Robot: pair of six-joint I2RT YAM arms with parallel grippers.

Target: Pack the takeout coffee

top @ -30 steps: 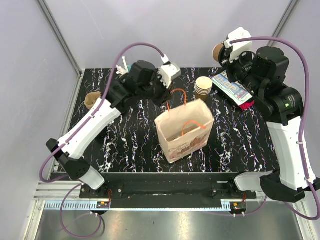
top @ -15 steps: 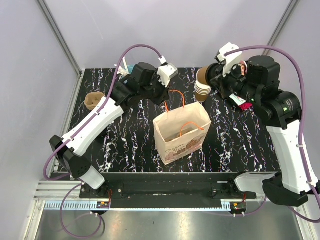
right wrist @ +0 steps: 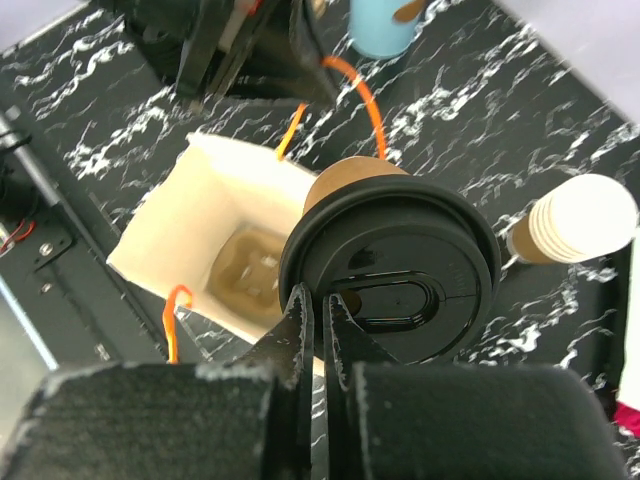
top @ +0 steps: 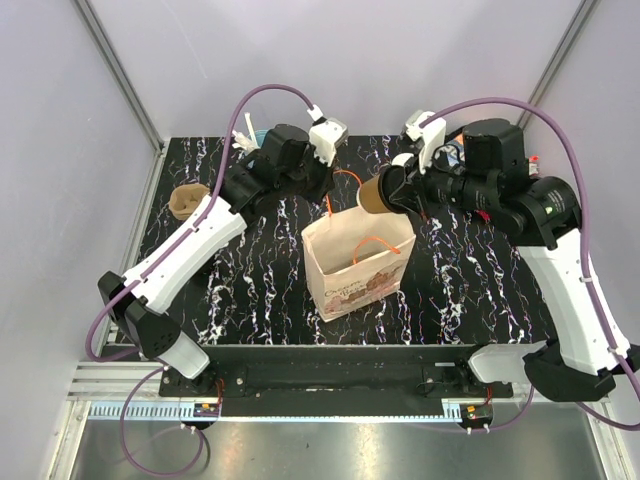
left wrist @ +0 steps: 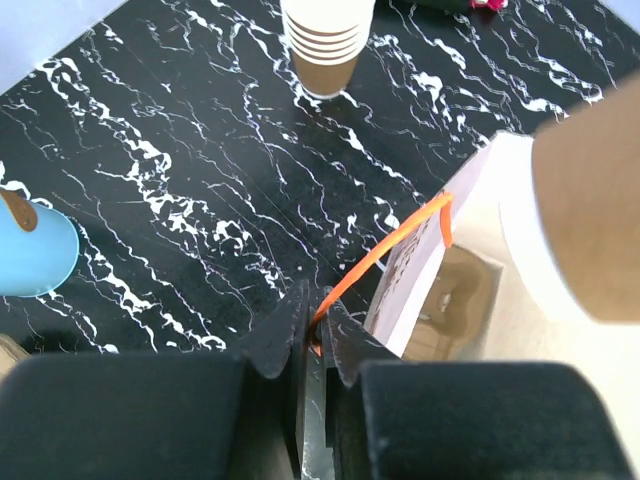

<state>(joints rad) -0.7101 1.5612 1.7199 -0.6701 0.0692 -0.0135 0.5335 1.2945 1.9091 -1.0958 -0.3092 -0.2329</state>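
The takeout coffee (top: 375, 195) is a brown paper cup with a black lid (right wrist: 400, 280). It hangs tilted over the back edge of the open paper bag (top: 355, 265). My right gripper (right wrist: 315, 295) is shut on the lid's rim and reaches in from the right (top: 398, 190). In the left wrist view the cup's brown wall (left wrist: 595, 210) fills the right side above the bag's mouth (left wrist: 470, 290). My left gripper (left wrist: 313, 300) is shut on the bag's orange back handle (left wrist: 390, 245) and holds it up behind the bag (top: 330, 188).
A stack of nested brown cups (right wrist: 575, 220) stands behind the bag, on the right (left wrist: 325, 40). A light-blue cup (left wrist: 35, 255) sits at the back left (right wrist: 385, 25). A brown moulded cup (top: 186, 200) carrier lies near the table's left edge. Grey walls close in the table.
My right arm has swung left from the back right corner and brought the lidded cup over the bag's mouth. The bag has shifted slightly left, its back handle still pinched by my left gripper.
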